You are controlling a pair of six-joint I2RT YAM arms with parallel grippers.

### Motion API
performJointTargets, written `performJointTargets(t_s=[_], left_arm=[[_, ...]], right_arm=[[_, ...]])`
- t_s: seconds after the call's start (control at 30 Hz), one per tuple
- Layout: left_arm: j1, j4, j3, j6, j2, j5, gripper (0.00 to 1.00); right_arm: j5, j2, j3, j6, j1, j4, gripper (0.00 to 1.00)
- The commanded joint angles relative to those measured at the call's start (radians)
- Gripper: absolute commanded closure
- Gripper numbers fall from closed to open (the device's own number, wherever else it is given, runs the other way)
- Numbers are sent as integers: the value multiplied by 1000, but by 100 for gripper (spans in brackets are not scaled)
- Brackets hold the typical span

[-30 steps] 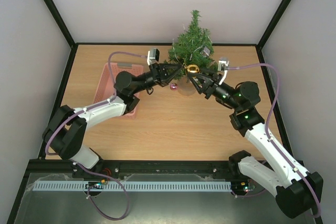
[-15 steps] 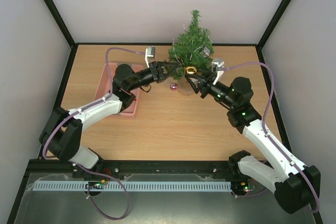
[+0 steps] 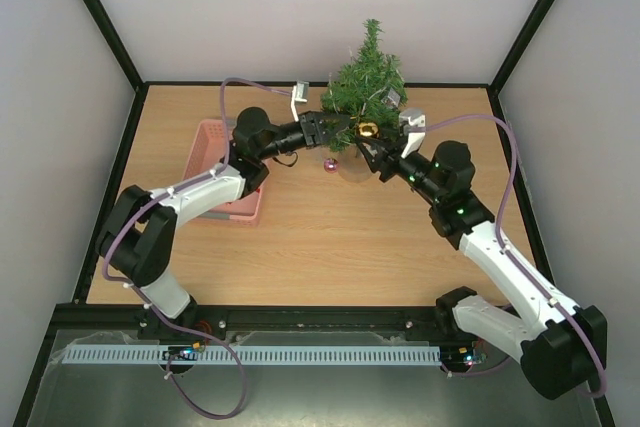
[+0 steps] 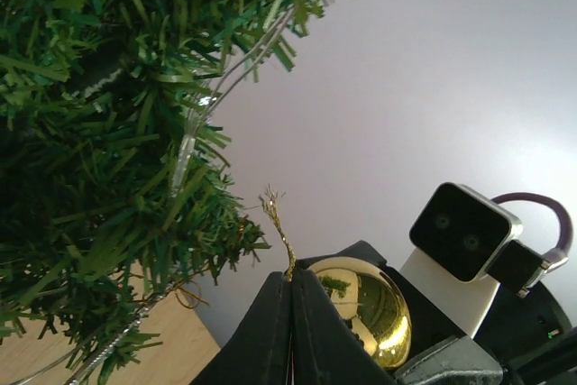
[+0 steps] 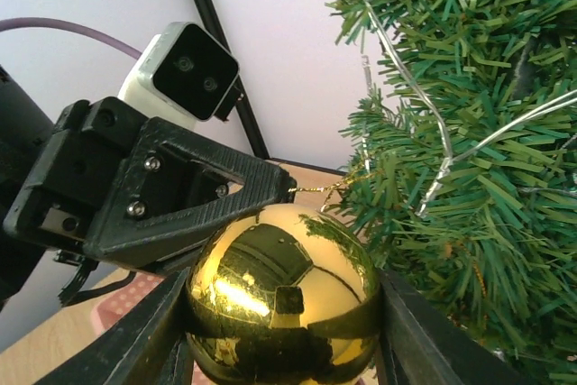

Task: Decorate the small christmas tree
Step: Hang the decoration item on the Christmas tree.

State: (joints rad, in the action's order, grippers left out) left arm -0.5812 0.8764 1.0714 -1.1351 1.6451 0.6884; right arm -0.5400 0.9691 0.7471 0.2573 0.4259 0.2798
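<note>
The small christmas tree (image 3: pixel 365 82) stands at the back of the table on a pale base; its branches fill the left wrist view (image 4: pixel 108 132) and the right wrist view (image 5: pixel 469 151). My right gripper (image 3: pixel 370 139) is shut on a gold ball ornament (image 3: pixel 367 130), which fills the space between its jaws in its own view (image 5: pixel 281 295). My left gripper (image 3: pixel 345 128) is shut on the ball's gold hanging thread (image 4: pixel 279 232), with the ball (image 4: pixel 361 308) just behind its tips. Both grippers meet at the tree's lower front branches.
A pink ball ornament (image 3: pixel 330 164) hangs or lies by the tree's base. The pink plastic basket (image 3: pixel 210 147) sits at the left under my left arm. Silver tinsel strands (image 5: pixel 424 105) run through the branches. Walls close in behind the tree.
Both grippers have stayed close to the tree with the gold ball between them. My left arm has stretched further to the right.
</note>
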Motion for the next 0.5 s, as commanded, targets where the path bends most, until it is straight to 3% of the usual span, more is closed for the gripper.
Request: performJointTargets(t_s=[0.0,0.17,0.47], left_arm=[[7,0,32,48,28,16,98],[18,-50,67,90,53,7,98],[29,-119,114,173,47,8,98]], right_arm=[[49,27,50,-39,-1,-1,65],[125,44,40,-34,-1,11,66],[131,56,46,-38,-1,7,66]])
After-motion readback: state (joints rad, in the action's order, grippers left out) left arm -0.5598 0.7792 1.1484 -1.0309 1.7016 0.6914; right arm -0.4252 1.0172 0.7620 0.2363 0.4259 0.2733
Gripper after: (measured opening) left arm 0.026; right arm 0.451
